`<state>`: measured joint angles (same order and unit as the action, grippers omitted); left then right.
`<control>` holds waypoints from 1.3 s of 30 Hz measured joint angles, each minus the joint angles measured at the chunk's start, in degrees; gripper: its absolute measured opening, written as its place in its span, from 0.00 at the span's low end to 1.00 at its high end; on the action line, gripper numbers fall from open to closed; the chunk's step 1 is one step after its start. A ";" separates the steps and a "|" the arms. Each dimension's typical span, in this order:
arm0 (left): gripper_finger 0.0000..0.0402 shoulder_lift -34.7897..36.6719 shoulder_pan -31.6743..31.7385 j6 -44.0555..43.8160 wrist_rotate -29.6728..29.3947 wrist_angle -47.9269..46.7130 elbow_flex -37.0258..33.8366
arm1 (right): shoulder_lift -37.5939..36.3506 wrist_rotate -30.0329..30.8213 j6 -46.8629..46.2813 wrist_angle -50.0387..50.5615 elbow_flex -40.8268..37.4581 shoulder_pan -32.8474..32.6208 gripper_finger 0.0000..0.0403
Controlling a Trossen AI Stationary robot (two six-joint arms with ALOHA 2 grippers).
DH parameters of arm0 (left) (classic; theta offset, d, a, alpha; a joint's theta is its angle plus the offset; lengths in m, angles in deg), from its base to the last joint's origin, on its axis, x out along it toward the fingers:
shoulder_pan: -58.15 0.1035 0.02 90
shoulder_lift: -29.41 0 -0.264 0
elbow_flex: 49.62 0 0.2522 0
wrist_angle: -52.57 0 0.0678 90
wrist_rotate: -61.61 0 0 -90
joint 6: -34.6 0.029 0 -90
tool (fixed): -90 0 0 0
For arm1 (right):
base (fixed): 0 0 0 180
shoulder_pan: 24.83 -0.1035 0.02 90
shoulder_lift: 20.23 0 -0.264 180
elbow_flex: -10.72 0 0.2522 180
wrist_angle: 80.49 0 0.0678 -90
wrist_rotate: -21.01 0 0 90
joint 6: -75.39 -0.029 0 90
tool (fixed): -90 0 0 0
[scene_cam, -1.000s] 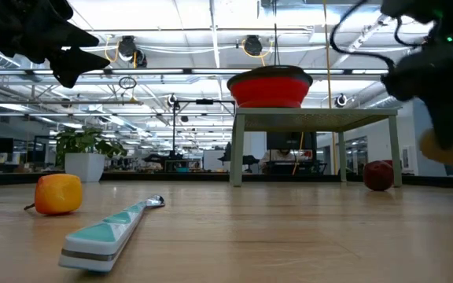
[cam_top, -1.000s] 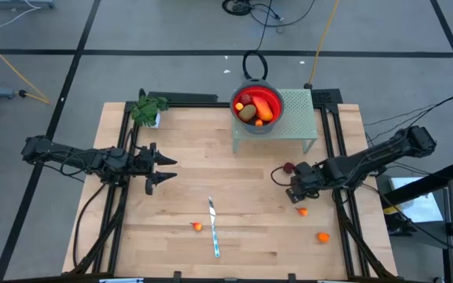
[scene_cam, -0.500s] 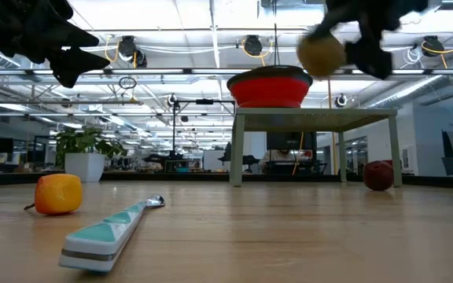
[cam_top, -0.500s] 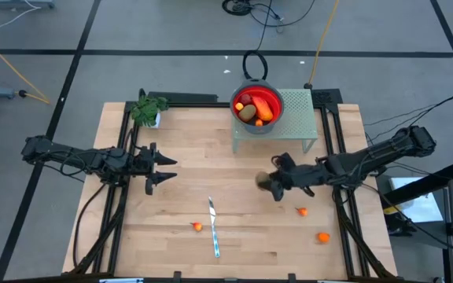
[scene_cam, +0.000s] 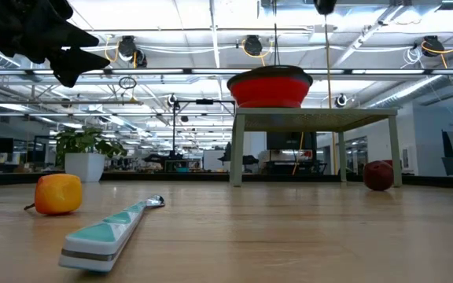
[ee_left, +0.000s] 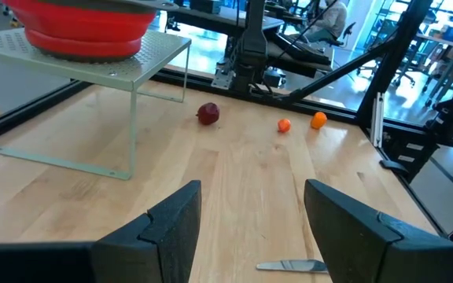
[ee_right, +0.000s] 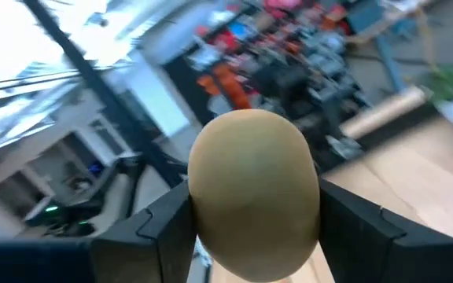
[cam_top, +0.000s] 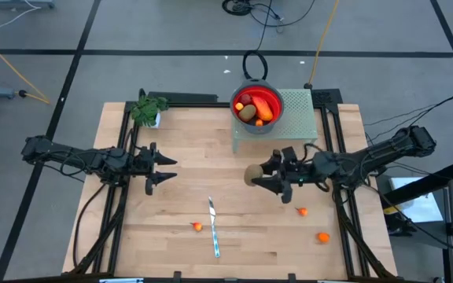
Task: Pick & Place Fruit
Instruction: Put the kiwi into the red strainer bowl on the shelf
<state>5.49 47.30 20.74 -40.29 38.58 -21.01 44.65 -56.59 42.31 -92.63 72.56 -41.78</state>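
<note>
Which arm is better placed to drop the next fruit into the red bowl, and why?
The right. The right gripper already holds a kiwi-like fruit close to the green stand bearing the red bowl. The left gripper hovers open and empty, farther off.

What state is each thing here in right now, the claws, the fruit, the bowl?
Right gripper: shut on the kiwi, raised above the table.
Left gripper: open, empty.
Red bowl: on the green stand, holding fruit.
Red ball: lying on the table.
Knife: lying flat.

High overhead; low table-level; both share knife (cam_top: 213,228).
</note>
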 joint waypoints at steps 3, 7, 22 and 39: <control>0.56 -0.01 0.00 0.07 0.01 0.00 0.00 | 0.00 -3.02 3.89 -4.75 0.00 -0.04 0.53; 0.56 0.00 0.00 0.11 0.00 0.00 0.00 | 0.00 -6.91 9.10 -11.34 -0.02 -0.02 0.53; 0.56 -0.02 0.00 0.22 -0.01 0.00 0.00 | 0.00 -23.13 38.92 -22.34 -0.02 -0.02 0.53; 0.56 0.01 0.00 0.20 -0.02 0.00 0.00 | 0.02 -10.30 34.48 -23.64 -0.06 -0.02 0.55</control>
<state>5.49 47.30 20.93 -40.32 38.58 -21.01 44.68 -66.89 76.79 -116.27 72.50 -41.81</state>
